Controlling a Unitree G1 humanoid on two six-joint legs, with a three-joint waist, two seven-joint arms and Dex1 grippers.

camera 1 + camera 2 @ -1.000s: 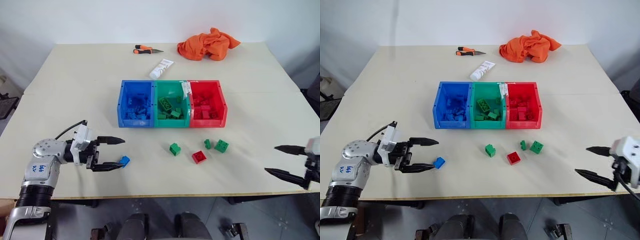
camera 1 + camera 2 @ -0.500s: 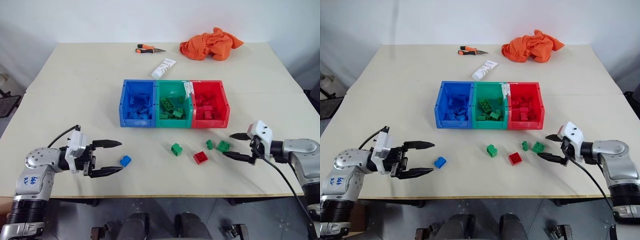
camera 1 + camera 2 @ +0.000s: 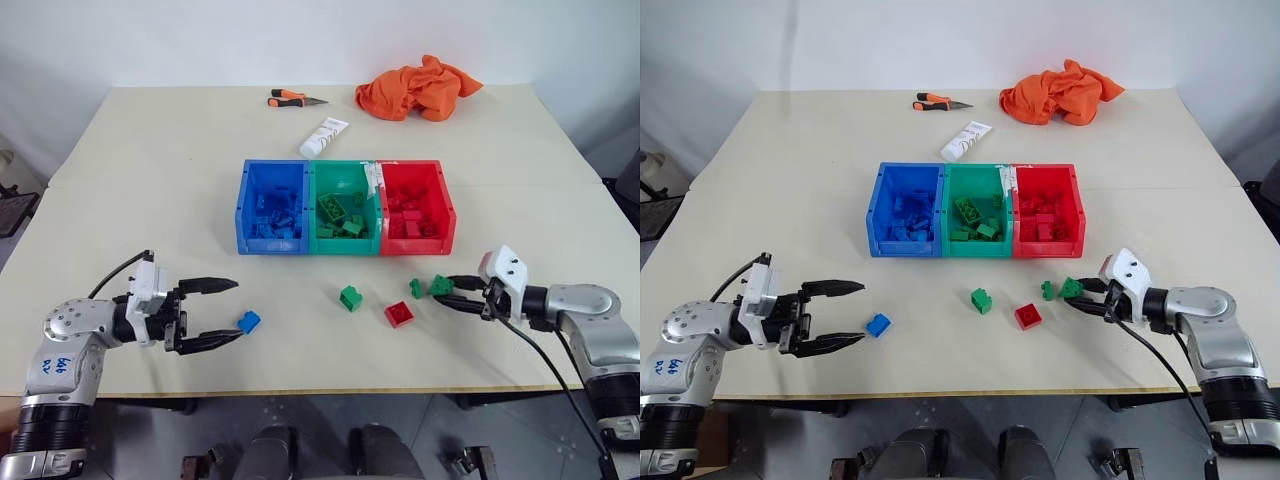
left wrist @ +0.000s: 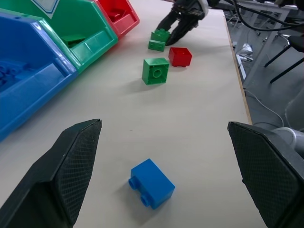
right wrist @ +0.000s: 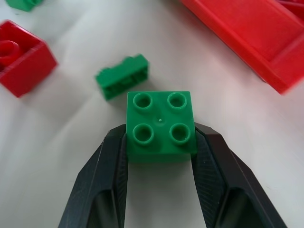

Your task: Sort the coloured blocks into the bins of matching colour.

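From the head camera, a pale wooden table [image 3: 150, 170] carried three joined plastic bins: a blue rectangular bin [image 3: 272, 206], a green rectangular bin [image 3: 346, 206] and a red rectangular bin [image 3: 415, 205], each already holding studded bricks of its own colour. Behind them lay a white tube [image 3: 323, 137], a pair of orange-handled pliers [image 3: 293, 99] and a crumpled orange cloth [image 3: 418, 87]. In front of the bins, the right gripper [image 3: 447, 292] had its two black fingers pressed against the sides of a square green four-stud brick [image 3: 440, 286]. Just beside it sat a small narrow green brick [image 3: 416, 288], then a red studded brick [image 3: 398, 314] and a second green square brick [image 3: 350, 298]. Well apart on the left, the left gripper [image 3: 222, 312] held its fingers spread wide, with a small blue studded brick [image 3: 248, 322] lying on the table near its lower fingertip, untouched.

The left wrist camera showed the blue studded brick [image 4: 152, 183] loose on the table between the widely parted fingers [image 4: 71, 166], with the other gripper clasping its green brick in the distance.

The right wrist camera showed the black fingers [image 5: 107, 175] closed on opposite sides of the green four-stud brick [image 5: 160, 126], studs up, near the red bin's wall [image 5: 247, 42].
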